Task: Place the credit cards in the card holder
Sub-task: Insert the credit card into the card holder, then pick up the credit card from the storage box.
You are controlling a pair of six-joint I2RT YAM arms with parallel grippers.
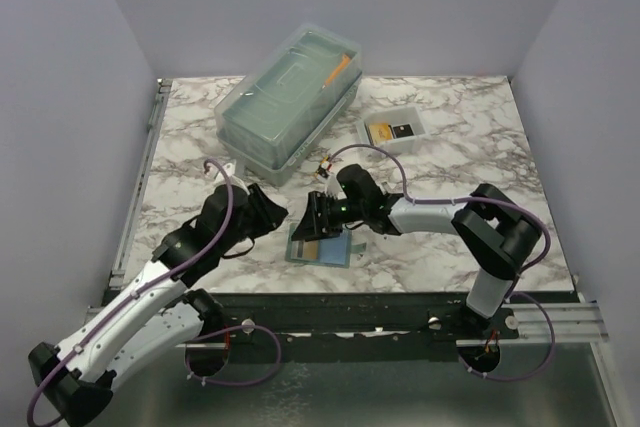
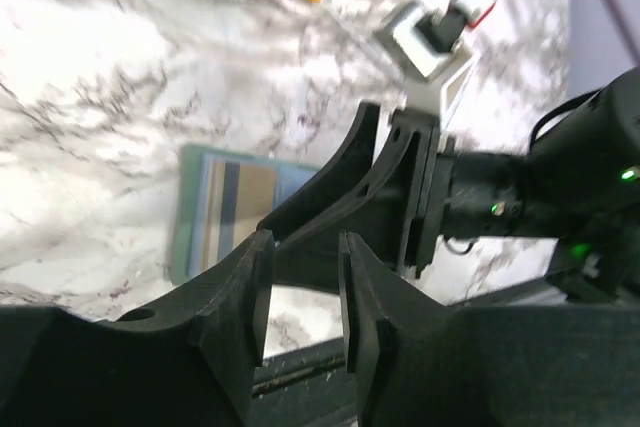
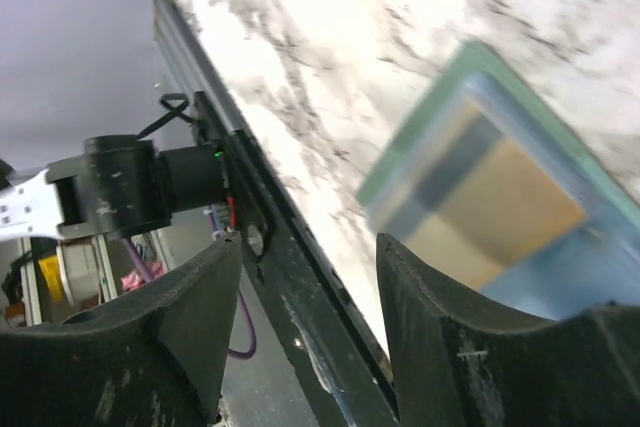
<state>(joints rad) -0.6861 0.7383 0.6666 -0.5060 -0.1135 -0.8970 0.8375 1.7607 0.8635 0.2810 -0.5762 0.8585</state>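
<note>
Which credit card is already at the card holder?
The gold card with the dark stripe, lying on the open card holder near the front edge; the other cards lie in the white tray.

The left arm (image 1: 140, 307), lower left in the top view, and the right arm (image 1: 420, 215), centre right, combine white shell links with black joint housings. A purple cable (image 1: 228, 209) loops along each arm. The jaws are matt black throughout, with curved inner faces. Small green indicator lights (image 2: 628, 175) mark the right wrist housing.
</note>
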